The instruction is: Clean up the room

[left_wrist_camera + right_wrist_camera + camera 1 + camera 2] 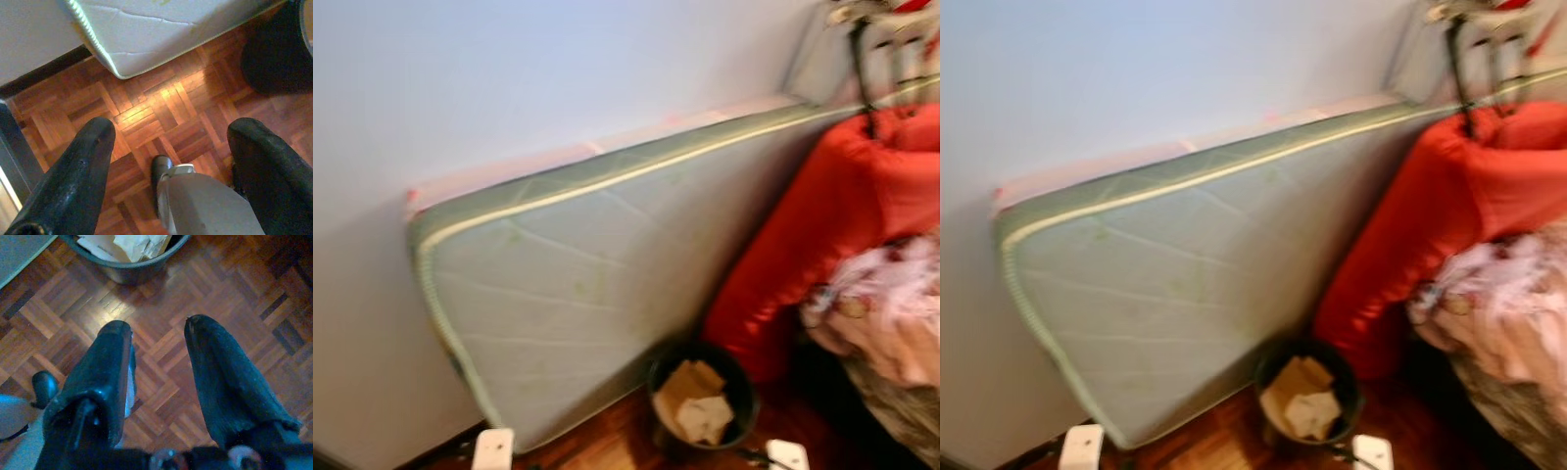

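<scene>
Against the wall, a mattress (578, 294) leans, dark bin (703, 397) of papers (697, 401) before it.
Red bedding (822, 225) crowds the bin (blurred); left tool (168, 147) and right tool (157, 350) hang apart above parquet floor (234, 289).

Legible text, labels, brands, numbers, signs: none.

- Mattress (578, 294), leaning on the wall: quilted cover, no readable tag or print.
- Bin (703, 397) on the floor: paper scraps (697, 401) inside, any writing too blurred to read.
- Red bedding (832, 215): plain.
- Patterned fabric (891, 313): print blurred, no letters made out.
</scene>
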Tool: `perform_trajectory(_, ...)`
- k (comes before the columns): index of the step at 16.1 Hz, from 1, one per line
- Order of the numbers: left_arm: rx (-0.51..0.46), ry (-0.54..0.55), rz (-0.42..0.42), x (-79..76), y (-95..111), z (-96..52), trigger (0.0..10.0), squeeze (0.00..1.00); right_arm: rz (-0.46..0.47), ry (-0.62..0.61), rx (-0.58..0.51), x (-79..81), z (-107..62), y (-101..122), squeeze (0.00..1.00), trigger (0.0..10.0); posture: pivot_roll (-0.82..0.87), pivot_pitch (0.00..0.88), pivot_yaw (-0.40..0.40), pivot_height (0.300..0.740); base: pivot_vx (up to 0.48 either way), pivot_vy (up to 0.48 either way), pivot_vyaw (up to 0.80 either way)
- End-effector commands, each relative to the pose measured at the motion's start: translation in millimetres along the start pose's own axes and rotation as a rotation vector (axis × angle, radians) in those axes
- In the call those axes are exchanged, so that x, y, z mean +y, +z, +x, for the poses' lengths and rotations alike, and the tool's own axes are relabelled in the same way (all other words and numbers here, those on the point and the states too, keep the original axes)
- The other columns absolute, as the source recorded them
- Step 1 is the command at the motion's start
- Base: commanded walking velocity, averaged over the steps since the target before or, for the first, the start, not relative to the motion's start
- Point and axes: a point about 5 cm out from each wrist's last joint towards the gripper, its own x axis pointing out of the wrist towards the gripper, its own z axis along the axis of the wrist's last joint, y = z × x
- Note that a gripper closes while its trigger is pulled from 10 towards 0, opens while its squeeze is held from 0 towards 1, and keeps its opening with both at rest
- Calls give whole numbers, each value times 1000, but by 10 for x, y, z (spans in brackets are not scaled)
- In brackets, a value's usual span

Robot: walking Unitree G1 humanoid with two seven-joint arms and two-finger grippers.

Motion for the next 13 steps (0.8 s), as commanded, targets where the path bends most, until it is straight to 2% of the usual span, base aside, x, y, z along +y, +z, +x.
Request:
perform_trajectory(1,76,-38,78,-117,-41,20,10000,0,-99,86,-98,-102,50,708,0,10000,96,0,-157,740,0,0,-712)
perform_trajectory(13,82,-39,95,-113,-58,15,10000,0,-106,88,-93,-101,50,688,0,10000,105,0,-155,740,0,0,-712)
